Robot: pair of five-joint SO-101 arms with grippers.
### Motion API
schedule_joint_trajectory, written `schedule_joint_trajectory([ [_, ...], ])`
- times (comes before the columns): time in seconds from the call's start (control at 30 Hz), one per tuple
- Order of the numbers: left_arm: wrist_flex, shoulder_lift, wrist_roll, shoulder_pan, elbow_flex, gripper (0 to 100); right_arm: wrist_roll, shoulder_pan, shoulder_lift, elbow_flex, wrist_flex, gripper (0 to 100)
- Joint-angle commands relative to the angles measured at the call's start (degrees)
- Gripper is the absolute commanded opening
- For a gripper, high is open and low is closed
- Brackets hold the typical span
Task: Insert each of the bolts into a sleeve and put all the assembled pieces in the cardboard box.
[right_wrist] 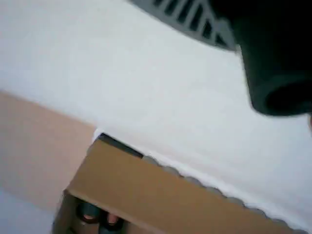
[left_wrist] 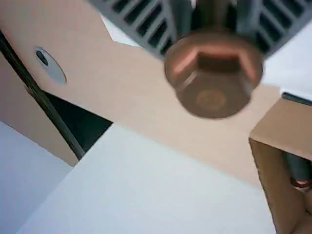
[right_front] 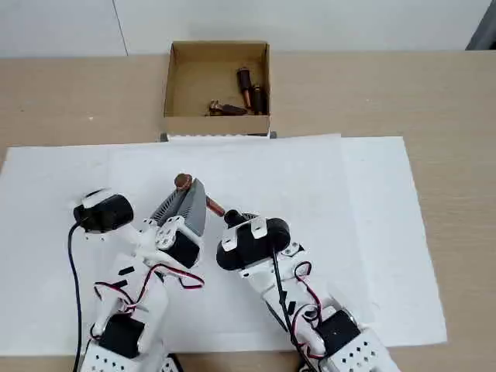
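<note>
Looked mid-way into mating bolt w/ sleeve. Called for lining up shank & bore on one axis, then pushing slow w/o twist, both grips firm. Nearest: clamped copper hex-head bolt in left pincer, above white paper. Just beside: held black sleeve in right pincer, seemingly closed round it, open end forward. Showed open cardboard box farther off on counter, w/ several assembled pcs inside.
</note>
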Motion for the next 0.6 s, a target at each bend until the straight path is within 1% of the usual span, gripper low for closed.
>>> schedule_joint_trajectory([
  [0.0, -1.9, -0.7, 0.4, 0.1, -0.7, 0, 0.6, -0.6, 0.0, 0.9, -0.7, 0.3],
  [0.2, -1.9, -0.7, 0.4, -0.3, -2.5, 0, 0.7, -0.5, -0.4, 0.9, 6.1, 0.3],
  [0.47, -1.6, -0.7, 0.4, 0.4, -3.6, 0, 0.6, -0.5, -0.5, 0.9, 5.9, 0.3],
  [0.57, -1.6, -0.7, 0.4, 1.8, -3.6, 0, 0.6, -0.7, -0.5, 0.9, 5.9, 0.3],
])
